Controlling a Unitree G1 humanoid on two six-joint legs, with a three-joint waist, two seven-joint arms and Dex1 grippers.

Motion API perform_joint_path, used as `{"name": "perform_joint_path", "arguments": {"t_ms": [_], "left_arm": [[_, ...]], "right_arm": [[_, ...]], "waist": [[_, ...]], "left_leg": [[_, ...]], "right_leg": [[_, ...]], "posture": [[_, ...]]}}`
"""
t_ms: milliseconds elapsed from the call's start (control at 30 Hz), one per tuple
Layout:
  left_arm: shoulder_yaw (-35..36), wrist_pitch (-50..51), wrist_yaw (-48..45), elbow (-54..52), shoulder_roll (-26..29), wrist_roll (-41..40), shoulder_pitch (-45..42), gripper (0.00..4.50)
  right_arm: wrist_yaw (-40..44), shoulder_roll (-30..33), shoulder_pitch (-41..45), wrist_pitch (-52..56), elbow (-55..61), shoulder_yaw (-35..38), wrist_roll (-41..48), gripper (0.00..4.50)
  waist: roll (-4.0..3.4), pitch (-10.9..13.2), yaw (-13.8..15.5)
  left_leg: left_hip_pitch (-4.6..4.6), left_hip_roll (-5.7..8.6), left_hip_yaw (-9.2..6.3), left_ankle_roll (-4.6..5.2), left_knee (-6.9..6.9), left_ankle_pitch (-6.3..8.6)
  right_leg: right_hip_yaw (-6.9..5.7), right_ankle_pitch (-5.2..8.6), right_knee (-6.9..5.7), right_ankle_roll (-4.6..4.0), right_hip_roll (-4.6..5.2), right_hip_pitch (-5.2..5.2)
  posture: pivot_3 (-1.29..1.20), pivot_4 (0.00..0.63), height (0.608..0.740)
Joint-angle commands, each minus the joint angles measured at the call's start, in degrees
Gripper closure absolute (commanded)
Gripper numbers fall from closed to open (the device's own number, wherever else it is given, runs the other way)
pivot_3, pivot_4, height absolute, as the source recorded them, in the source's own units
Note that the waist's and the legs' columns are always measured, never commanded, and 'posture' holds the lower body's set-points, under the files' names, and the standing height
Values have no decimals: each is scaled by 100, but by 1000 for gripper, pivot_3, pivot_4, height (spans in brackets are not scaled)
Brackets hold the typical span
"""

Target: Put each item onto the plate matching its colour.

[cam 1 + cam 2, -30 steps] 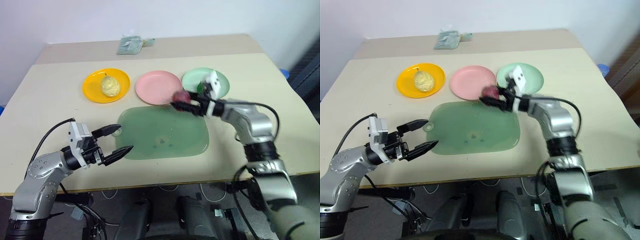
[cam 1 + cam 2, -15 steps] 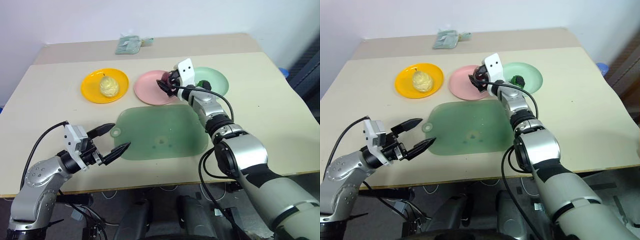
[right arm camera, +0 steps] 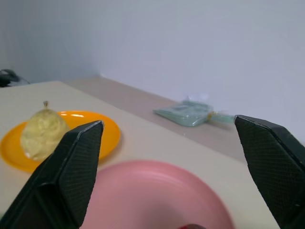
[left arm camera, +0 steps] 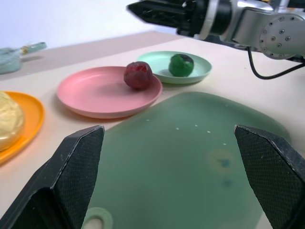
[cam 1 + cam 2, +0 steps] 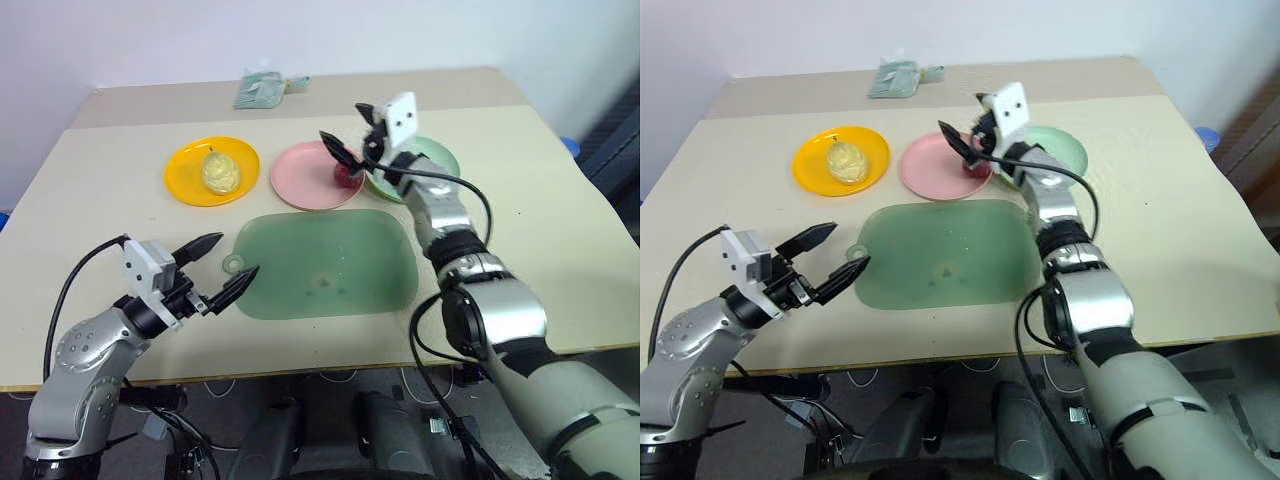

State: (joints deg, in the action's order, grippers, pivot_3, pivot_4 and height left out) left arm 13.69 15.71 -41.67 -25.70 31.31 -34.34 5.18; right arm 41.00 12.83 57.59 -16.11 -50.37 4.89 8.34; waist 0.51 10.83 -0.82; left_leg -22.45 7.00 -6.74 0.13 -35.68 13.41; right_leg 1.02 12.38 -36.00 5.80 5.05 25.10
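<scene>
Nearest, the left gripper (image 5: pixel 222 270) hovers over the table's (image 5: pixel 90 215) front edge beside the green mat (image 5: pixel 325 262), jaws spread wide and empty, as it was a second ago. The mat carries nothing.

Beyond it, the right gripper (image 5: pixel 352 137) has parted its jaws and stands raised above the pink plate (image 5: pixel 300 178). The red-pink ball (image 4: pixel 138 75) it carried a second ago now rests on that plate near its rim, free of the fingers.

The pale yellow pear-like toy (image 5: pixel 221 172) sits on the yellow-orange plate (image 5: pixel 185 175); the dark green ball (image 4: pixel 181 64) sits on the mint green plate (image 4: pixel 200 71).

Finding: every item appears matched; only withdrawal of the right arm seems outstanding.
</scene>
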Motion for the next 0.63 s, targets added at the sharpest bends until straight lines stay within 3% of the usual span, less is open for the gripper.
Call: {"name": "perform_joint_path", "arguments": {"t_ms": [33, 167, 300, 633], "left_arm": [[-35, -133, -45, 70, 26, 132, -111, 0], [120, -141, -156, 284, 142, 90, -134, 0], [415, -302, -202, 423, 220, 163, 122, 0], [485, -426, -318, 751, 290, 298, 240, 0]], "right_arm": [[371, 626, -1569, 1298, 2983, -94, 404, 20], [-21, 1348, -3161, 3081, 5616, 231, 862, 20], [-333, 1771, -4178, 3990, 6904, 690, 1168, 20], [-227, 2384, -5196, 4601, 7593, 1303, 1669, 20]], "waist": [[0, -1, 50], [-6, 2, 6], [-6, -2, -24], [1, -5, 146]], "left_leg": [[-2, 0, -2, 0, 0, 0], [-5, 0, 5, 4, -1, 3], [3, -33, 37, 1, -2, 3], [5, -45, 31, 10, -38, 21]], "right_leg": [[1, 0, 0, 0, 1, 0], [11, 2, -2, 2, 7, 7], [30, 4, 4, -3, -4, 8], [7, 17, 50, -28, -11, -40]], "posture": [[0, 150, 740], [0, 150, 740], [0, 150, 740], [0, 150, 740]]}}
